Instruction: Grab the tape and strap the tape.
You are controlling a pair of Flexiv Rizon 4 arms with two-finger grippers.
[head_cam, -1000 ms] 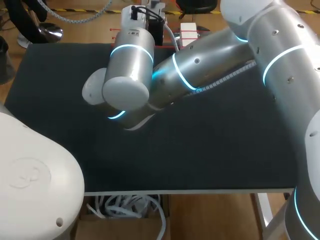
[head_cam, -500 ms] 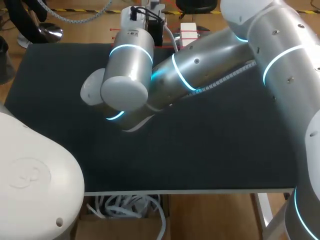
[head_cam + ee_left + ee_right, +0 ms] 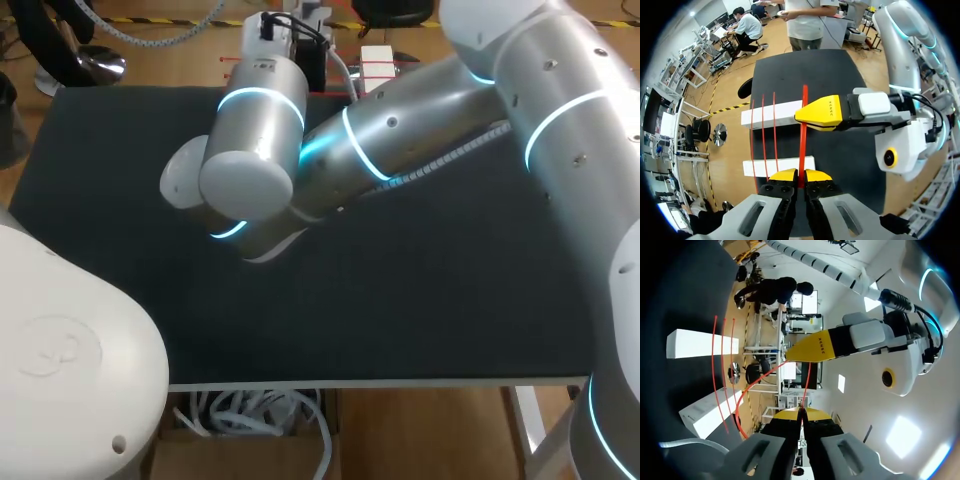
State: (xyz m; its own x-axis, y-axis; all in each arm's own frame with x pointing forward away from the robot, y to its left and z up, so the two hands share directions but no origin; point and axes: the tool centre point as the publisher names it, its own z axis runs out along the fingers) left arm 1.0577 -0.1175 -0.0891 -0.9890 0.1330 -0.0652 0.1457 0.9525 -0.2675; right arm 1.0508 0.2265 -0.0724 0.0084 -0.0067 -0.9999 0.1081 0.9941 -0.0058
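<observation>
While right arm (image 3: 400, 140) blocks head view, left fingers (image 3: 781, 175), right fingers (image 3: 785, 415) each clamp red tape (image 3: 802, 145)

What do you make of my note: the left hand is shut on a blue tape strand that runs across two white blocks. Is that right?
Not quite. The left hand is shut on the tape strand, which does run across the near white block and the far white block. But the strand is red, not blue, as the left wrist view shows.
</observation>
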